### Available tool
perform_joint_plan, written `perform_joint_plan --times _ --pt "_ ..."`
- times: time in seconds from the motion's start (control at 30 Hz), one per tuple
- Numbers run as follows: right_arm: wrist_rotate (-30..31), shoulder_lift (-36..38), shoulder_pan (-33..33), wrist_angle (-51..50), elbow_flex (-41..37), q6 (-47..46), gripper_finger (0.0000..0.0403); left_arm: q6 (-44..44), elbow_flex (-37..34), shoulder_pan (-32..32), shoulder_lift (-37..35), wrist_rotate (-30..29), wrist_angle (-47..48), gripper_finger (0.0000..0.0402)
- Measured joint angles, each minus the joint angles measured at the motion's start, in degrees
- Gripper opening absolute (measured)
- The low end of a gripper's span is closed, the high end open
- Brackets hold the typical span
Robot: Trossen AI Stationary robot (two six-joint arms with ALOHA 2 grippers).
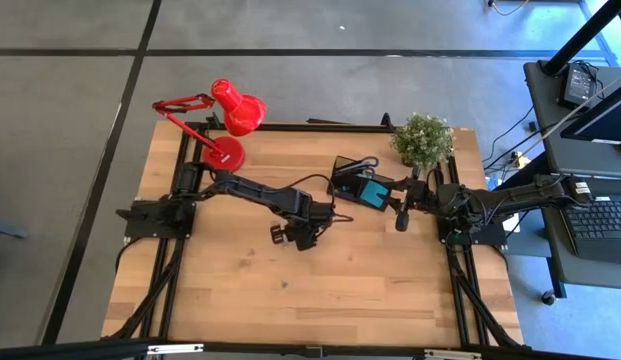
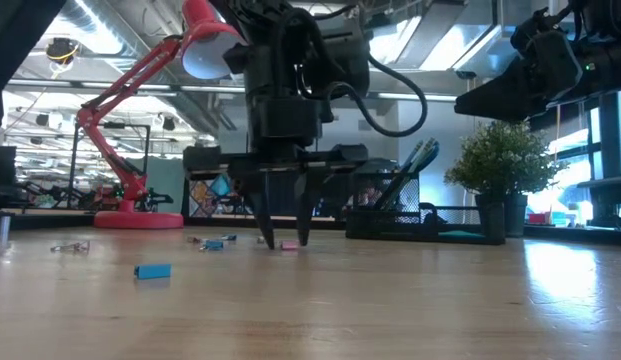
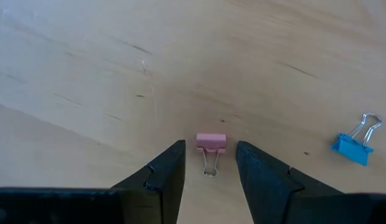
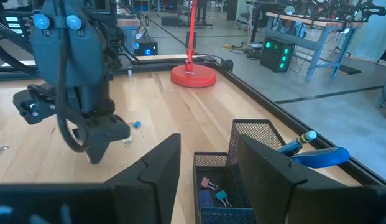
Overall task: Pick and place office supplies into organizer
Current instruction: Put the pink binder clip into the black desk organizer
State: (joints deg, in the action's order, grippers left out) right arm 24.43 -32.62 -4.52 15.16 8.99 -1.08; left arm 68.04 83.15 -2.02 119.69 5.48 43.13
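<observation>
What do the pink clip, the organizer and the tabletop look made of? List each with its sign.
Pink clip: painted metal body, bare wire handles that glint.
Organizer: black wire mesh, the weave shows.
Tabletop: pale wood, matte, visible grain, likely sealed.

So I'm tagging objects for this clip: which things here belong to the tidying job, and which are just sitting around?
Belongs to the job:
- pink binder clip, between the open left gripper fingers
- blue binder clip
- blue eraser-like block
- black mesh organizer, below the open right gripper

Just lying about:
- red desk lamp
- potted plant
</observation>
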Motion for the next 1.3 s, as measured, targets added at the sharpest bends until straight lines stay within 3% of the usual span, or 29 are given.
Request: perform_joint_plan --times 0.43,0.9,1.3 --pt "0.00 0.00 0.01 -0.01 0.00 -0.13 0.0162 -5.58 -0.15 -0.70 0.17 0.84 0.50 0.0142" --pt "-0.01 0.00 0.00 -0.02 0.00 -0.40 0.0162 -4.27 -0.22 -1.95 0.19 -0.41 0.60 0.0094" --pt "0.00 0.00 -0.01 -0.90 0.00 -1.68 0.0162 6.16 -0.33 -1.95 0.17 -0.11 -0.52 0.0075"
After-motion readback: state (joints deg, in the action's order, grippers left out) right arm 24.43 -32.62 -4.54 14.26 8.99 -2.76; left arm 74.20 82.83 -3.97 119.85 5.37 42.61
